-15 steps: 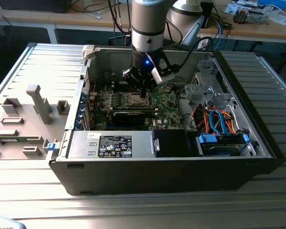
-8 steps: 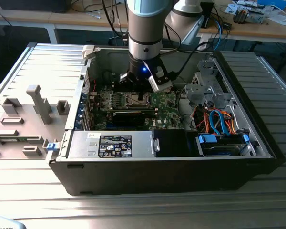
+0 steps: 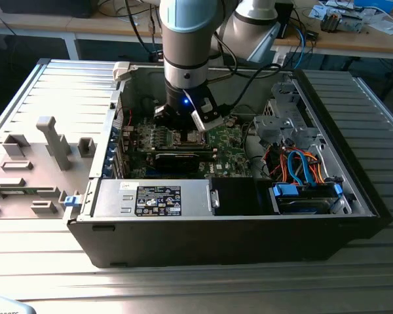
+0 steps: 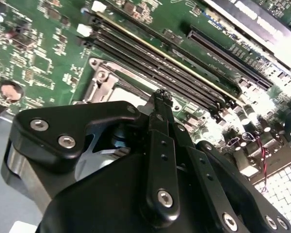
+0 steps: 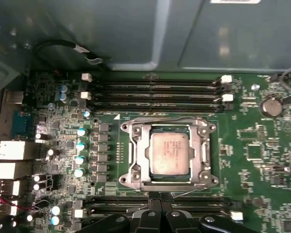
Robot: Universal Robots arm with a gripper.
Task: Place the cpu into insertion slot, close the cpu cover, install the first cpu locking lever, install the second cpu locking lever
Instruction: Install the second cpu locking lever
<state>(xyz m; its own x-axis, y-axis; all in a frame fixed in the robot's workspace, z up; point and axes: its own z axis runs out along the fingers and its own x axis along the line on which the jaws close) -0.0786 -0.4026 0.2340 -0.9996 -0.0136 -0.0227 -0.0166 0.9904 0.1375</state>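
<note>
Chip (image 5: 169,153) sits flat in the socket on the green motherboard (image 5: 252,145), silver-grey top showing through the square window of the cover (image 5: 136,154). Cover lies down flat around the chip, its frame touching the socket on all sides in the first wrist view. Thin wire levers run along the edges of the frame; whether they are hooked under their catches cannot be told.

Claw (image 5: 159,200) hangs just beside the socket, on the side of the lower row of memory slots (image 5: 194,200), with its tip over those slots. In the second wrist view the claw (image 4: 160,94) has both black fingers pressed together at the tip, nothing between them.

In the exterior view the arm (image 3: 187,46) reaches down into the open computer case (image 3: 223,245), which lies on its side on a ribbed metal worktop (image 3: 183,288). Claw (image 3: 183,131) is low over the board there. Grey plastic fixtures (image 3: 56,140) stand on the worktop at the exterior view's left, close beside the case.
</note>
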